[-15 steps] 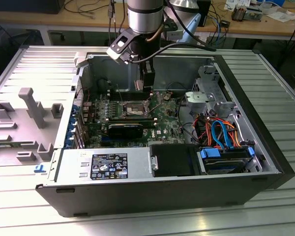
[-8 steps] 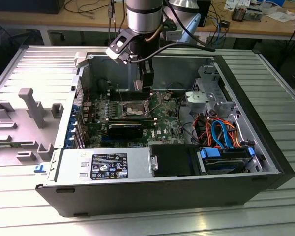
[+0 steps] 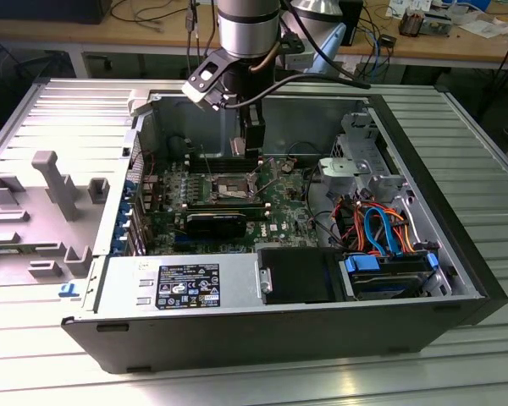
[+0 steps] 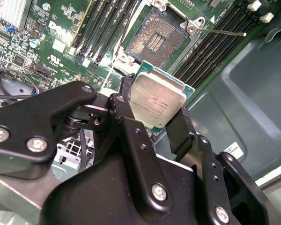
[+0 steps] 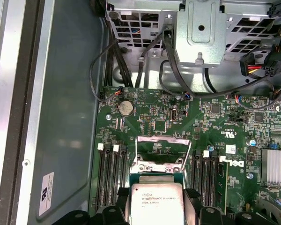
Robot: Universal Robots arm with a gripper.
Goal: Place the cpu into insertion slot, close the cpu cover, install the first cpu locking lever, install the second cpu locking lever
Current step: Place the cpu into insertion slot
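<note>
At the wrist, the gripper [image 4: 154, 112] has its jaws clamped on opposite edges of the cpu [image 4: 158, 97], whose metal top faces the second wrist camera (print on it not read). Just beyond the cpu lies the insertion slot [image 4: 157, 40], its contact field bare and nothing seated in it. The cpu is held near the slot but apart from it. A thin metal lever [image 4: 222, 32] runs from the slot's corner across the memory slots [image 4: 215, 47]. In the first wrist view the cpu cover [image 5: 161, 138] stands raised off the slot, and the green motherboard [image 5: 145, 117] shows through its window. Farther out, in the exterior view, the arm [image 3: 247, 30] reaches down into the computer case [image 3: 237, 338], which lies open side up on the ribbed metal worktop [image 3: 466, 135].
</note>
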